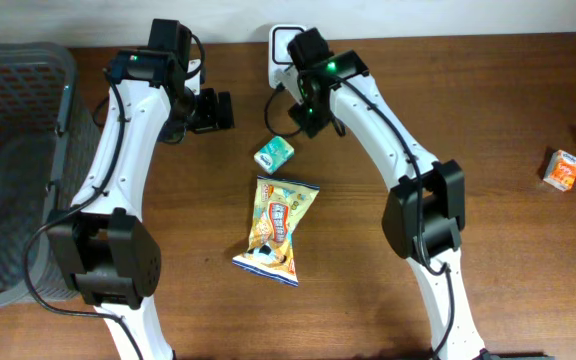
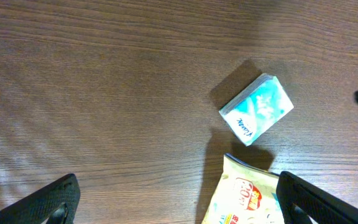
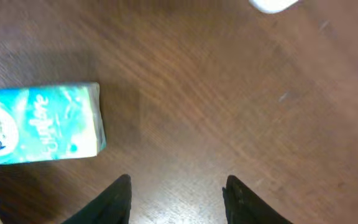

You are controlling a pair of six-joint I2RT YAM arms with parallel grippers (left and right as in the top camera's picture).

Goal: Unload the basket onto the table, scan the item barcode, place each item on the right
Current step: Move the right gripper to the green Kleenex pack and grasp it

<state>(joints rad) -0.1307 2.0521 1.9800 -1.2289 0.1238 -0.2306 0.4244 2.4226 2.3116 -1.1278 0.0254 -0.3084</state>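
Right gripper (image 3: 176, 202) has its jaws apart and empty, beside the tissue pack (image 3: 42, 122), label "Kleenex". Left gripper (image 2: 179, 208) is spread wide and empty over the wooden table (image 2: 104, 93). The pack lies flat between both grippers, near a yellow snack bag (image 1: 278, 228) whose print is unreadable.

Teal-white tissue pack (image 1: 274, 153) is lying flat and tilted on the table (image 1: 488, 120). Yellow snack bag (image 1: 279, 229) is lying flat just beside it, printed face up.
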